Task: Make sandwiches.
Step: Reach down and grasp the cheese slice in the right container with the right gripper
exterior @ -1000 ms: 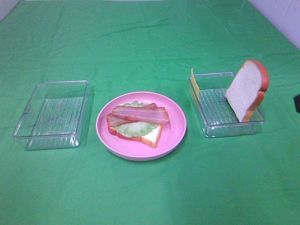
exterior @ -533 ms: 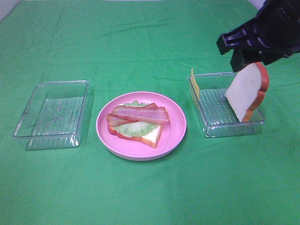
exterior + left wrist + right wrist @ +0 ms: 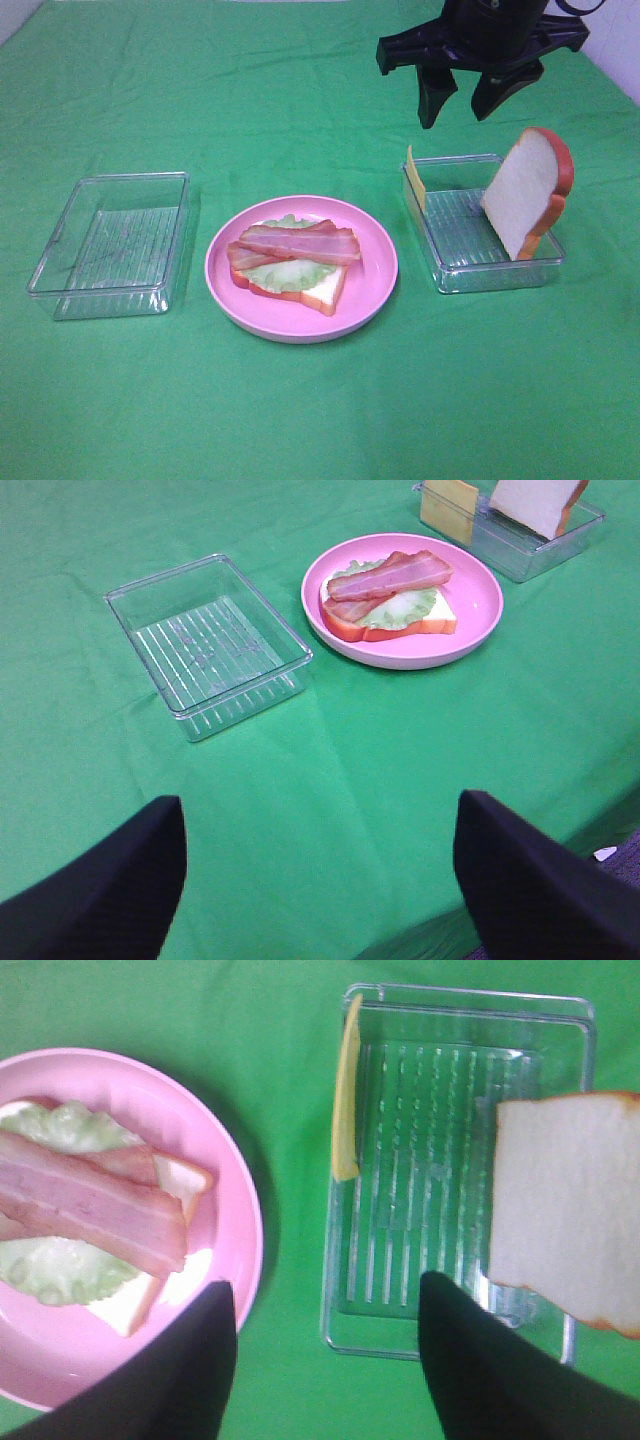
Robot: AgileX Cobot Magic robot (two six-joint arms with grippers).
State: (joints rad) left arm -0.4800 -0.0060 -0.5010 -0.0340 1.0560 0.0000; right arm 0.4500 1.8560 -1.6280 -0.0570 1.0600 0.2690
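Observation:
A partly built sandwich (image 3: 295, 262) lies on the pink plate (image 3: 378, 292): a bread slice, lettuce, and bacon strips on top. The right clear tray (image 3: 452, 275) holds a yellow cheese slice (image 3: 415, 178) leaning on its left wall and a bread slice (image 3: 528, 190) leaning on its right wall. My right gripper (image 3: 463, 105) hangs open and empty above the tray's far side; its wrist view shows the cheese (image 3: 345, 1090), the bread (image 3: 565, 1200) and the sandwich (image 3: 90, 1210) beyond its gripper (image 3: 325, 1360). My left gripper (image 3: 320, 880) is open and empty near the table's front edge, far from the plate (image 3: 480, 620).
An empty clear tray (image 3: 110, 243) stands left of the plate, also seen as the empty tray (image 3: 205, 645) in the left wrist view. Green cloth covers the whole table. The table's front edge drops away near the left gripper.
The right arm has come in from the right edge and moved left, now hanging over the far side of the right tray. Food and trays have not moved.

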